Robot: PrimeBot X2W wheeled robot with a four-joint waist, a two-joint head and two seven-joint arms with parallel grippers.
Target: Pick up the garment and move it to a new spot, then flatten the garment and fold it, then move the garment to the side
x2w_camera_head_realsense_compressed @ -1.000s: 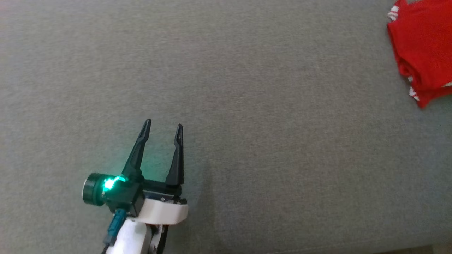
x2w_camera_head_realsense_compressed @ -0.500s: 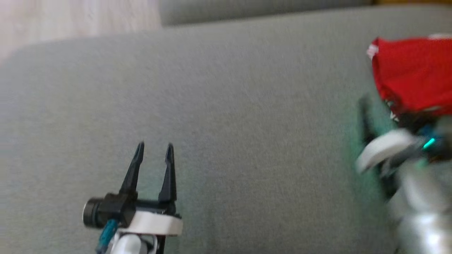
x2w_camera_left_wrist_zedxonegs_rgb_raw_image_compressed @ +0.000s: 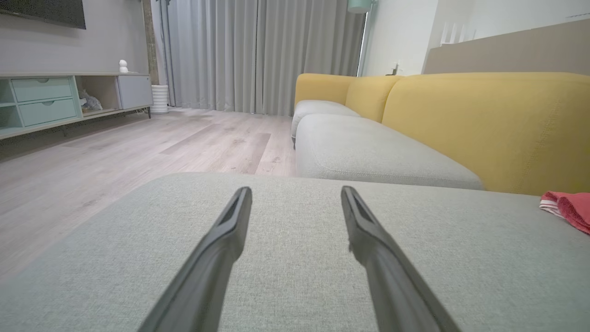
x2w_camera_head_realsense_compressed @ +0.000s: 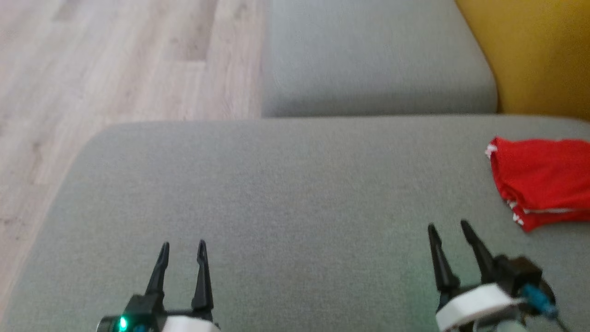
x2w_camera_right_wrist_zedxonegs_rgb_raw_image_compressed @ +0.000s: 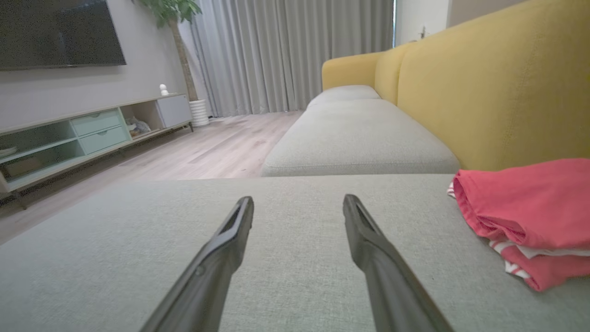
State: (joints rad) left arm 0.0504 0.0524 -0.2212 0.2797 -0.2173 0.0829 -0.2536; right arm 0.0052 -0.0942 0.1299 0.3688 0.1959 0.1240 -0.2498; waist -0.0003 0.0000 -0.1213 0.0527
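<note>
Garment (x2w_camera_head_realsense_compressed: 539, 180) lies folded near the right gripper (x2w_camera_head_realsense_compressed: 447, 225), which like the left gripper (x2w_camera_head_realsense_compressed: 183, 244) gapes empty.

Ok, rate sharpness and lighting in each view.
Head view: soft all over, right claw slightly smeared, green lamp glowing by the left claw. Left wrist view: crisp, evenly lit. Right wrist view: crisp, but the garment reads washed-out pink.
</note>
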